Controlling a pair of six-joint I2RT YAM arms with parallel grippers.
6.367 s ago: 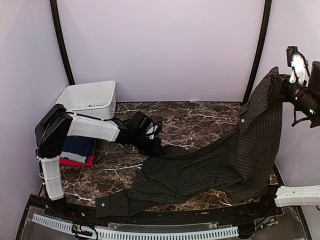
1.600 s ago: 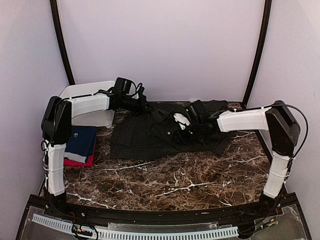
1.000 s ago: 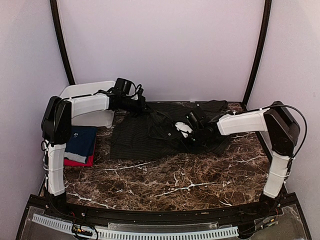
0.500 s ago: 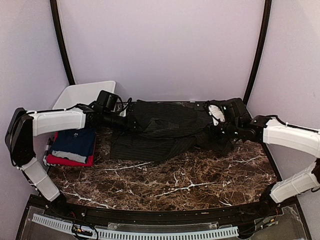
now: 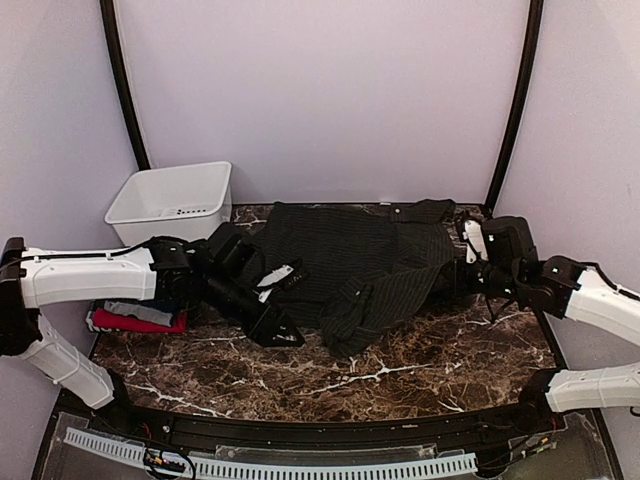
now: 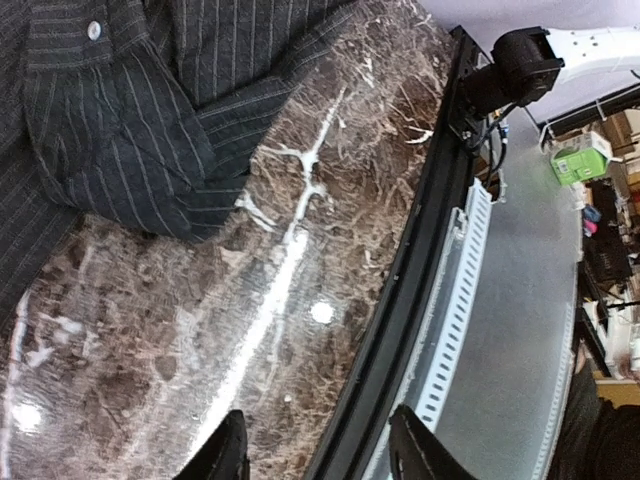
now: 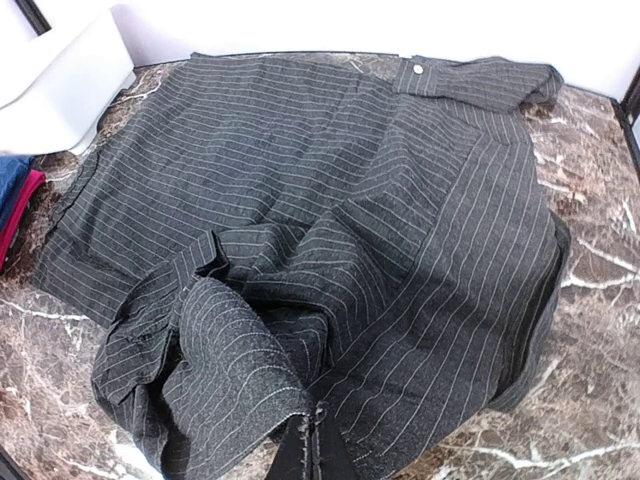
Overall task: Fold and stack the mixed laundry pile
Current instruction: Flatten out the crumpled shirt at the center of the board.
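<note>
Because the shirt (image 5: pixel 340 250) is soft, light pinstriped cloth with no stiffness of its own, it will sag, drag and bunch wherever it is not held. I would judge that it needs two well-apart holds on a firm edge (hem, shoulder seam or cuff) rather than a pinch in the middle of a panel. It lies spread across the far middle of the table (image 5: pixel 430 360), reaching the far edge, with one sleeve (image 5: pixel 362 305) crumpled in a heap on its near side and a buttoned band (image 7: pixel 415 68) at the far right corner. The right gripper (image 7: pixel 312 452) has its jaws closed on a fold of the cloth at the shirt's near right side. The left gripper (image 6: pixel 320 458) hangs over bare marble just beside the heap, jaws apart with nothing between them. That heap looks like the next thing to take, by its cuff if that can be found, since the rest lies fairly flat. Open room is on the near side, where bare marble runs from the shirt to the front rail (image 6: pixel 400 300). To the left it is tighter, with the bin (image 5: pixel 170 200) near the shirt's far left corner and the folded tees (image 5: pixel 135 320) under the left arm, so a sweep that way risks knocking the stack.
</note>
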